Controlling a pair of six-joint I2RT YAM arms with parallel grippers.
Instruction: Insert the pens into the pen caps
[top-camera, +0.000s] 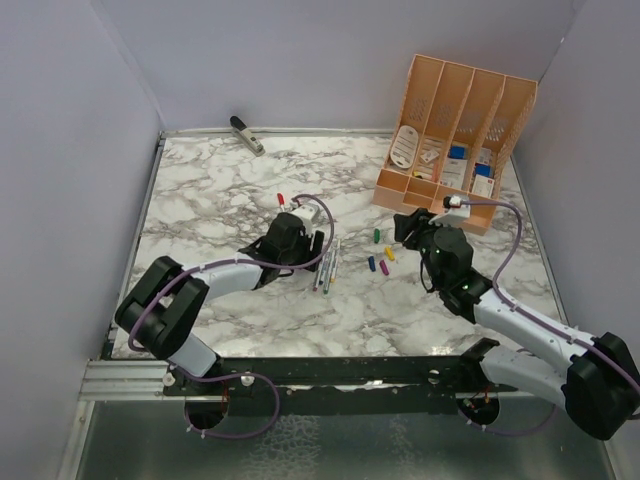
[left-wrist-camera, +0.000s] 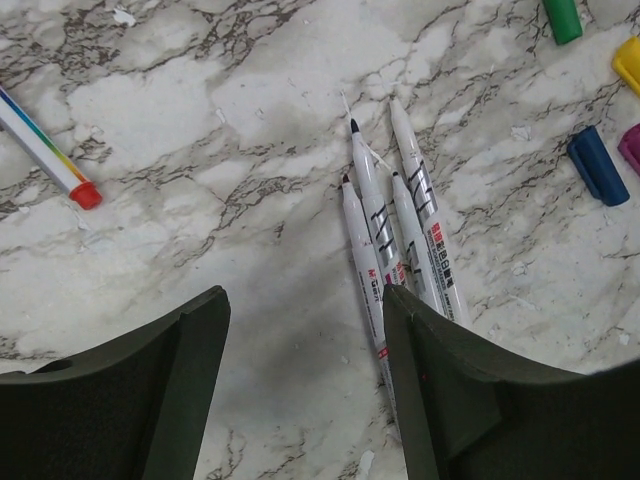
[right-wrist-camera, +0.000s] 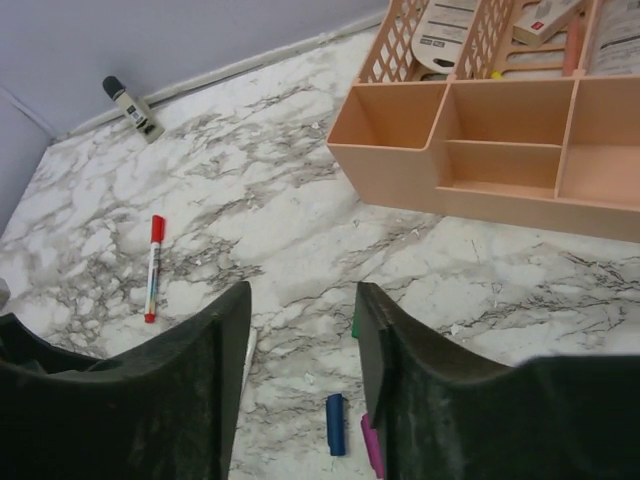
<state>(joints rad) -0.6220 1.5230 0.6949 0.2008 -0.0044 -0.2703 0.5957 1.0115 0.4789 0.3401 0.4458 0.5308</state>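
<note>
Four uncapped pens (left-wrist-camera: 372, 215), four loose caps (left-wrist-camera: 598, 166), one red-capped pen (left-wrist-camera: 45, 150).

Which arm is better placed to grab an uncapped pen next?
Left, I'd judge. The left pincer hangs open right over the uncapped pens. The right pincer, also open, sits over the loose caps, farther from the pens.
</note>
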